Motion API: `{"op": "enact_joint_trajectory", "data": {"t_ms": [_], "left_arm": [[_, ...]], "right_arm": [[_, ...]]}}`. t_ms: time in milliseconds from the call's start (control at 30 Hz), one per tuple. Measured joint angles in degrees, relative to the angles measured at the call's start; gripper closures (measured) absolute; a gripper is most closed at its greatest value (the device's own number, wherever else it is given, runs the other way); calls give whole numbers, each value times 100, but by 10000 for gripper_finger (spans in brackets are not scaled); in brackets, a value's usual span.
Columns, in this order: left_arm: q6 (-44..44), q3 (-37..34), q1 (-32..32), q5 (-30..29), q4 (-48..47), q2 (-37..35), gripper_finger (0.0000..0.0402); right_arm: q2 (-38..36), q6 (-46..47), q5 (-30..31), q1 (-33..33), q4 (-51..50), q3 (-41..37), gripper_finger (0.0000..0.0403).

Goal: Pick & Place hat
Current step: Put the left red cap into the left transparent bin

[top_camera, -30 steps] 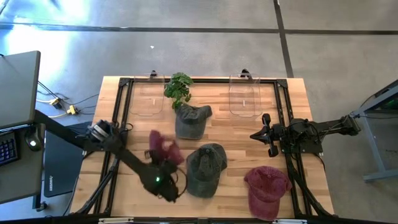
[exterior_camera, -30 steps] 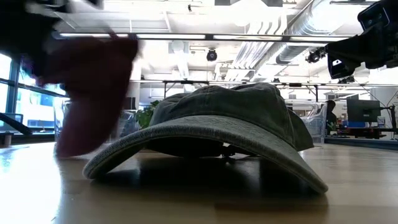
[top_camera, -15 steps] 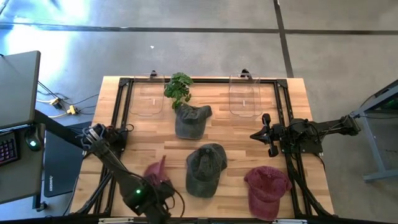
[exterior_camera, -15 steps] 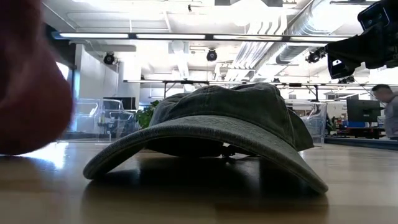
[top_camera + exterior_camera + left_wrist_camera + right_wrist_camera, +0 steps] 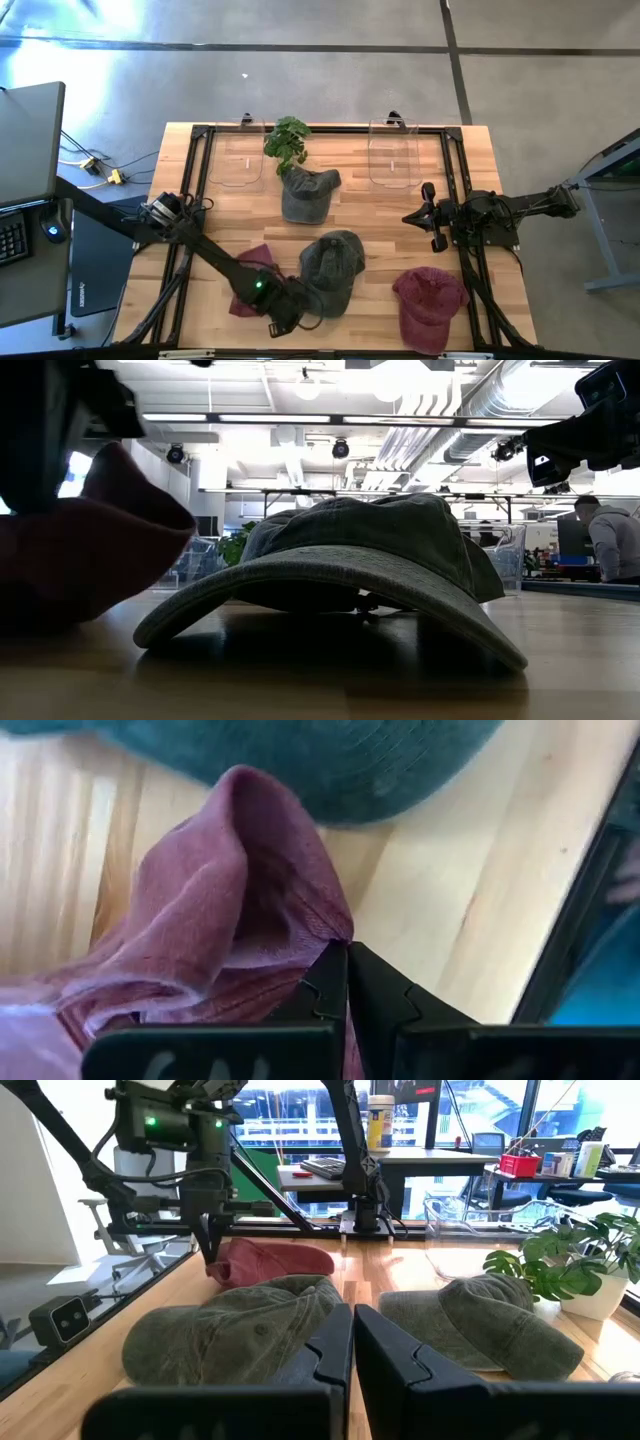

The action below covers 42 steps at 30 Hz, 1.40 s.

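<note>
A maroon hat lies on the table near its front edge, left of a grey-green hat. My left gripper stands over the maroon hat's right part, pointing steeply down and shut on it. In the right wrist view the same gripper stands on the maroon hat. The low view shows the maroon hat resting on the wood beside the green hat. My right gripper waits shut and level at the table's right side. My left gripper pinches a raised fold of the maroon hat's cloth between its two shut fingers. The fingers come from above, pointing steeply down. The rest of the hat lies slack on the table below and beside the fingers.
A second grey-green hat lies mid-table below a potted plant. A red hat lies at the front right. Two clear containers stand at the far edge. Black frame rails run along both sides.
My left gripper, still shut on the maroon hat, has carried it from mid-table toward the near edge and down, tipping from a shallow slant to point steeply down. The hat, earlier hanging in the air, now rests on the table beside the green hat.
</note>
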Motion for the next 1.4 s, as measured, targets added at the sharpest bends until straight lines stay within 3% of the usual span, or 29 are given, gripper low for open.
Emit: {"op": "enact_joint_trajectory", "data": {"t_ms": [133,267,367,467,567,667,733,867,1000,1200,1267,1400], "left_arm": [[397,185,281,814,-73,0,366],[349,764,369,1494,-1029,-1,318],[-58,1153,152,1540,-1651,-13,303],[-582,1087,-136,1254,-1898,-26,314],[-1089,611,-398,816,-1790,-22,350],[-1271,-206,-482,529,-384,-15,391],[-1269,-753,-456,540,751,-11,393],[-1159,-1543,-444,1137,1836,-38,398],[-927,-1666,-388,2058,1313,-111,400],[-449,-1417,-341,2432,-196,-1028,401],[-399,-1406,-280,2232,-526,-1264,401],[-413,-1581,-214,730,-383,-1683,401]], "right_arm": [[0,-2,-2,2,0,-1,391],[0,0,-2,0,0,-2,391],[0,0,-1,1,0,0,391],[-2,-1,-2,1,0,0,391],[-2,0,-2,1,1,0,391],[-2,0,-2,0,0,0,391],[-2,-1,-1,1,0,-1,391],[-2,-1,-1,1,0,0,391],[-2,0,0,1,0,-1,391],[-2,0,-2,2,1,-1,391],[-2,0,0,0,0,-2,391],[0,0,0,0,2,-1,391]]}}
